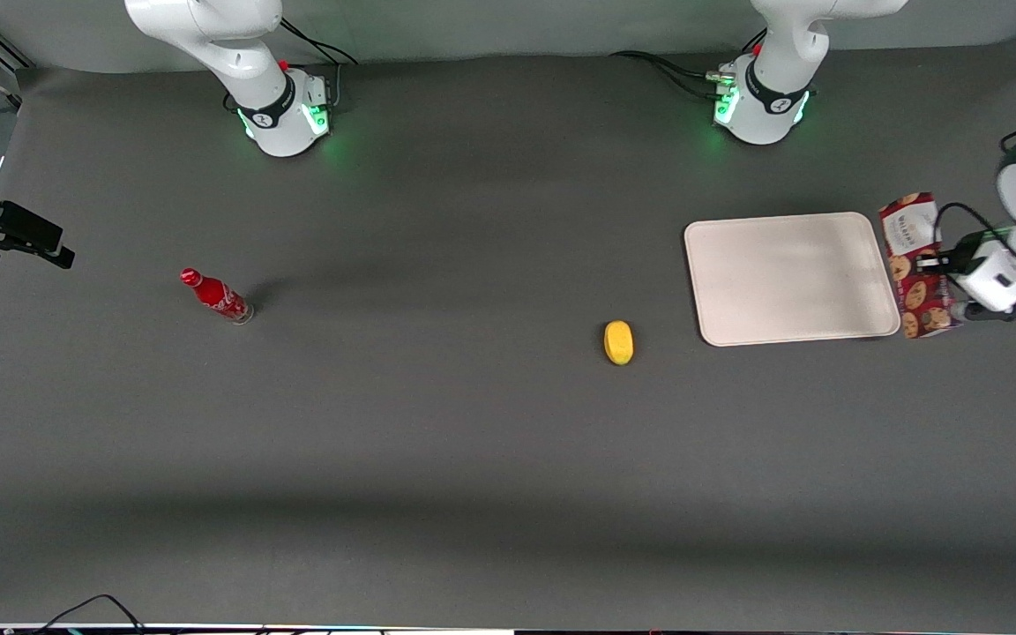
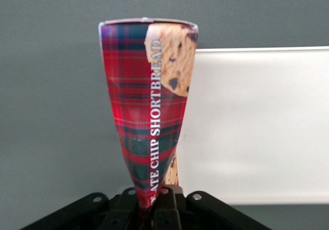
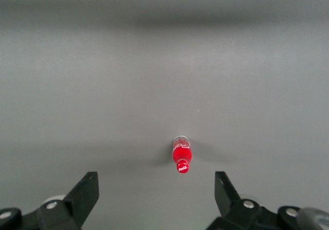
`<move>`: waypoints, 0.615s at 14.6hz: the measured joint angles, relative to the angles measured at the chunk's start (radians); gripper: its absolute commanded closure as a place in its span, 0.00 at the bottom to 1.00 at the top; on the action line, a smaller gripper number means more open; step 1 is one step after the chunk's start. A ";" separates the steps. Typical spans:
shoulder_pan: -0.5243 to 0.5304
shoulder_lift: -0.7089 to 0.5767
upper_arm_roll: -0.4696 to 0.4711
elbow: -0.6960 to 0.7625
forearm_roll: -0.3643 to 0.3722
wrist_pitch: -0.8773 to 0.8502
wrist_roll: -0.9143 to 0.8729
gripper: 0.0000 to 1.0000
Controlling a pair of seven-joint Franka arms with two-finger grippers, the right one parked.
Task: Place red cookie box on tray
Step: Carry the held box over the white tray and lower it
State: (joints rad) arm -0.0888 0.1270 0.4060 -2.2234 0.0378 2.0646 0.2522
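Observation:
The red cookie box (image 1: 915,289), a dark-red tartan carton printed with cookies and with a white label panel at one end, lies alongside the tray's short edge at the working arm's end of the table. My left gripper (image 1: 931,262) is shut on it near its middle. In the left wrist view the box (image 2: 149,112) runs out from between the closed fingers (image 2: 165,209), with the tray (image 2: 257,127) right beside it. The tray (image 1: 790,278) is large, pale cream and bare. I cannot tell if the box touches the table.
A yellow oval object (image 1: 618,342) lies on the table nearer the front camera than the tray, toward the parked arm. A small red bottle (image 1: 217,296) stands far toward the parked arm's end; it also shows in the right wrist view (image 3: 181,155).

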 measured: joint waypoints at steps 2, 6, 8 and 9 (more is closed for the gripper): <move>0.000 0.000 -0.001 -0.098 -0.002 0.132 -0.001 1.00; 0.000 0.000 -0.002 -0.207 -0.002 0.273 -0.001 1.00; 0.000 0.001 -0.002 -0.245 -0.002 0.328 -0.001 0.40; 0.000 0.003 -0.003 -0.257 -0.002 0.348 0.001 0.00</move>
State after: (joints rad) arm -0.0890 0.1299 0.4034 -2.4806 0.0355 2.4128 0.2532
